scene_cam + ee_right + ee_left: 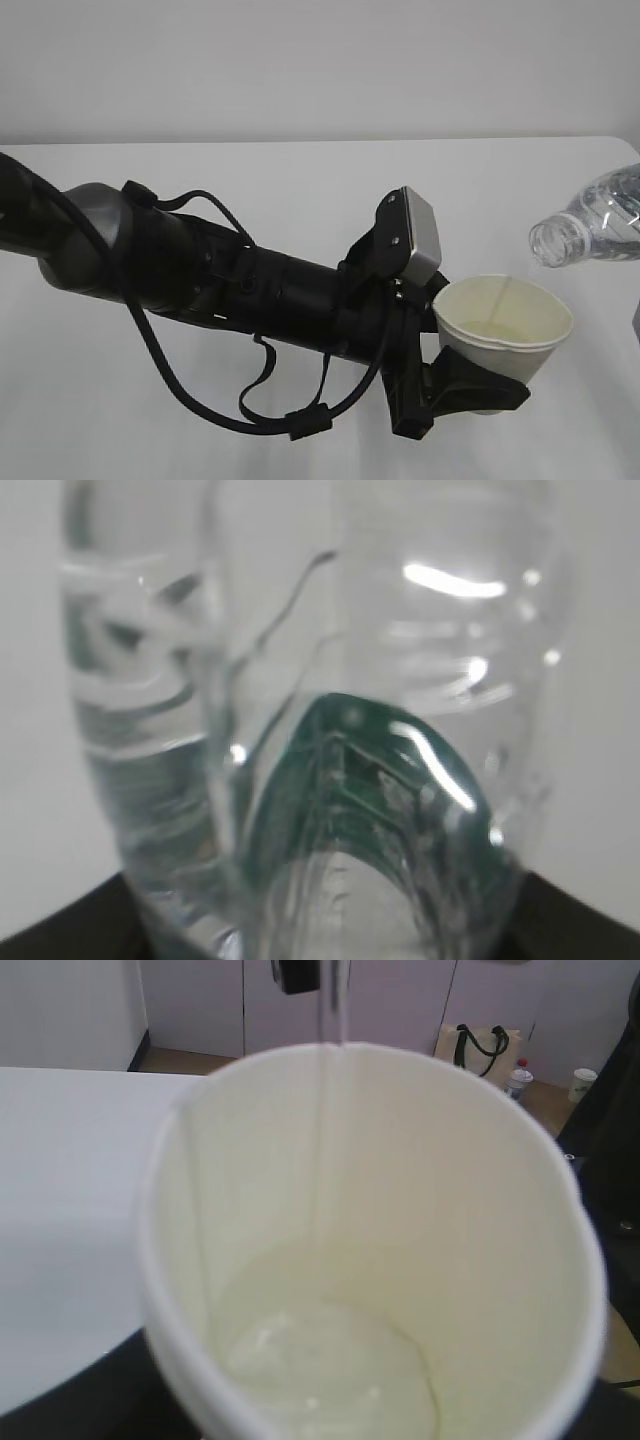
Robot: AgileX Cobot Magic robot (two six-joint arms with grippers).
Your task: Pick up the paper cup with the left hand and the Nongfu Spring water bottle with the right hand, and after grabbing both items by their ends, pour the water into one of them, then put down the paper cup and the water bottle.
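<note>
The white paper cup [505,325] is held upright off the table, with my left gripper [480,385] shut round its lower part; a silver-grey box [420,235] sits on that arm just behind it. The Nongfu Spring water bottle [598,222] comes in from the upper right edge. It is tilted, its open mouth just above and to the right of the cup's rim. In the left wrist view a thin stream of water [326,1110] falls into the cup [480,1260] and a pale pool [330,1370] covers its bottom. The right wrist view is filled by the bottle [300,680], with my right gripper [320,950] shut on it.
The white table [300,170] stretches out under both arms, with a plain wall behind it. Looping black cables [200,400] hang under the left arm. Beyond the table, a bag [485,1045] stands on the floor by the wall.
</note>
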